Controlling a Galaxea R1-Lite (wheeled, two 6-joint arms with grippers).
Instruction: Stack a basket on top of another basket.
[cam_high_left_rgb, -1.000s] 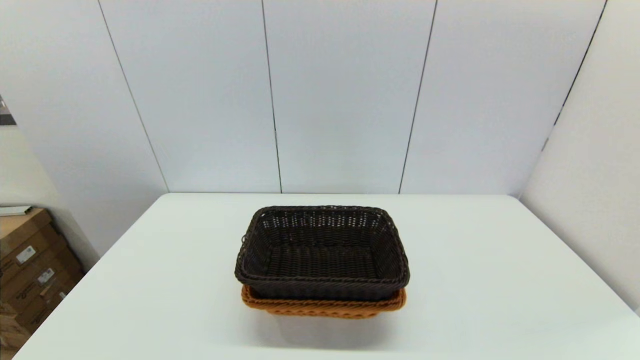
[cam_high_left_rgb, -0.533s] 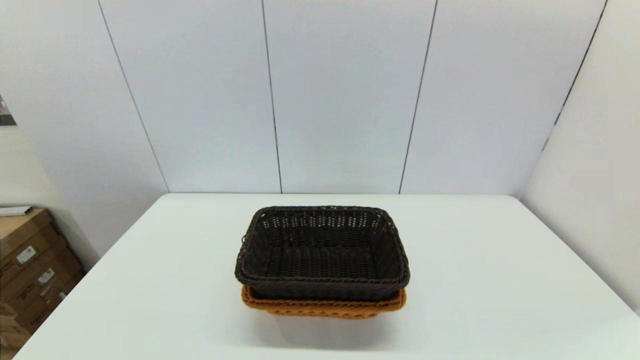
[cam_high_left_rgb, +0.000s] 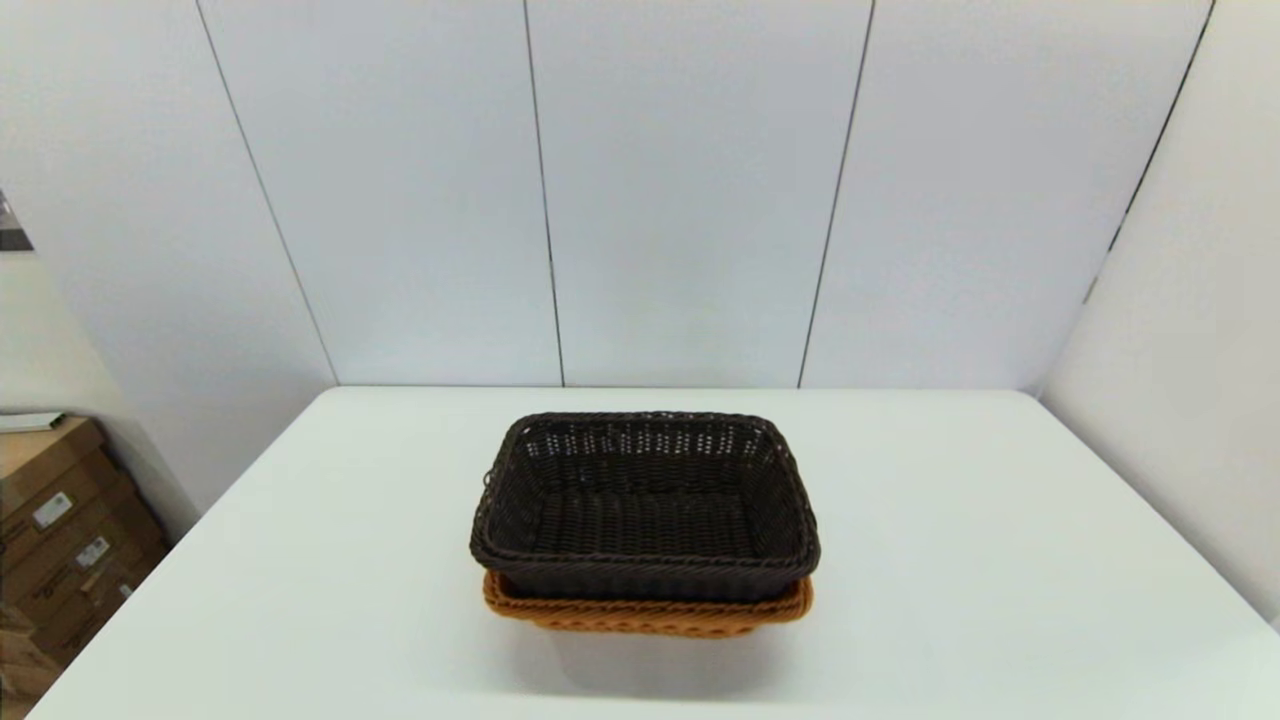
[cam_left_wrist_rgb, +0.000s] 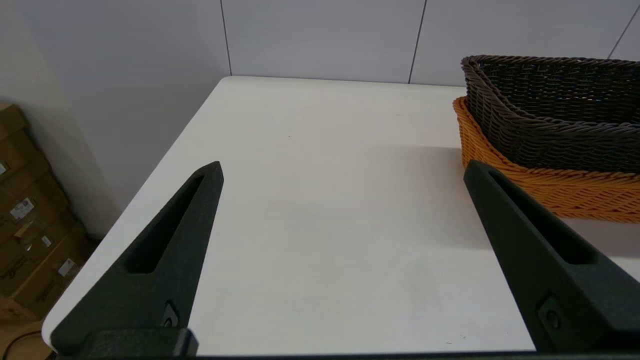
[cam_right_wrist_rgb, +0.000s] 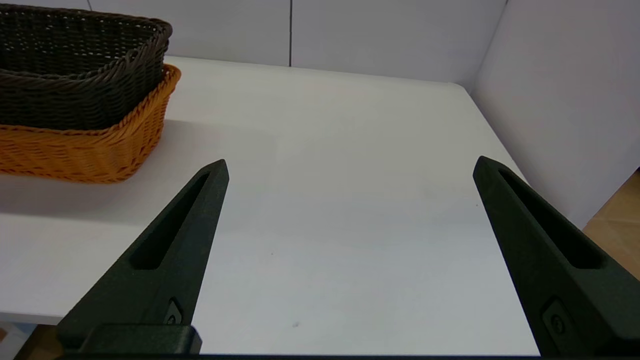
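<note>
The dark brown basket (cam_high_left_rgb: 645, 505) sits nested inside the orange-tan basket (cam_high_left_rgb: 648, 612) at the middle of the white table (cam_high_left_rgb: 1000, 600). Only the orange rim and front wall show beneath it in the head view. Both arms are out of the head view. My left gripper (cam_left_wrist_rgb: 342, 172) stands open near the table's front left edge, with the dark basket (cam_left_wrist_rgb: 555, 110) and orange basket (cam_left_wrist_rgb: 550, 187) off to its side. At the front right, my right gripper (cam_right_wrist_rgb: 350, 167) is open too, with the stacked dark basket (cam_right_wrist_rgb: 75, 75) and orange basket (cam_right_wrist_rgb: 95, 145) to its other side. Neither holds anything.
Cardboard boxes (cam_high_left_rgb: 60, 530) are stacked on the floor beyond the table's left edge. White wall panels close off the back and right sides. The table's right edge (cam_right_wrist_rgb: 505, 150) lies near the right gripper.
</note>
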